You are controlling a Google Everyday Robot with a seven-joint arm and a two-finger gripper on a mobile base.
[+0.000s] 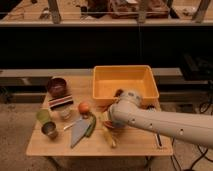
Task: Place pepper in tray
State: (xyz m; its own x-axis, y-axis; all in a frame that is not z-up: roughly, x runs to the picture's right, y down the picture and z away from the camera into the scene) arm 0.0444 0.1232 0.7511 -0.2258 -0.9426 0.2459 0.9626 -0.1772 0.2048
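The pepper (91,125) is slim and green. It lies on the wooden table, left of centre, beside a grey-blue flat piece (77,132). The tray (125,74) is a big yellow-orange bin at the back of the table. My white arm reaches in from the right, its wrist in front of the tray's near wall. The gripper (108,121) hangs at the arm's end, a little right of the pepper and above a yellowish stick (109,139). It is open and holds nothing. The arm hides much of it.
A round orange fruit (83,107) sits just behind the pepper. Further left are a brown bowl (56,86), a striped packet (61,102), a white cup (65,114), a green cup (43,116) and a metal cup (49,130). A dark railing stands behind the table.
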